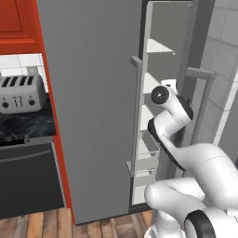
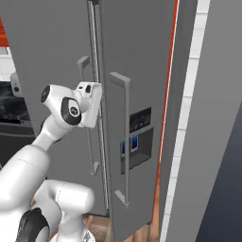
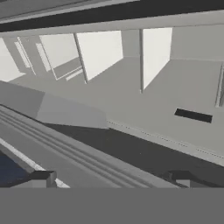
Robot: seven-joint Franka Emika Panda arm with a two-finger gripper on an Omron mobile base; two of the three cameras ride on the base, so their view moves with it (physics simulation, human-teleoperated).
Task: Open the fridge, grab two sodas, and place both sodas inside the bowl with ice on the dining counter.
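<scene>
The fridge (image 1: 93, 93) is a tall grey double-door unit with long bar handles (image 1: 136, 116). Its doors stand apart, and pale shelves (image 1: 158, 46) show through the gap. My hand (image 1: 169, 88) reaches into that gap at mid height, and in the right base view it sits at the seam between the doors (image 2: 90, 101). In the hand view my gripper (image 3: 113, 178) is open, with nothing between its fingertips (image 3: 43, 177), and it looks across bare grey shelves and dividers (image 3: 100, 52). The sodas, the bowl with ice and the dining counter are out of view.
A silver toaster (image 1: 21, 93) stands on a black marble worktop (image 1: 28, 125) left of the fridge, under red cabinets (image 1: 18, 23). The right door carries a dark dispenser panel (image 2: 139, 137) and its own bar handle (image 2: 125, 137). A white tiled wall (image 1: 223, 46) flanks the right.
</scene>
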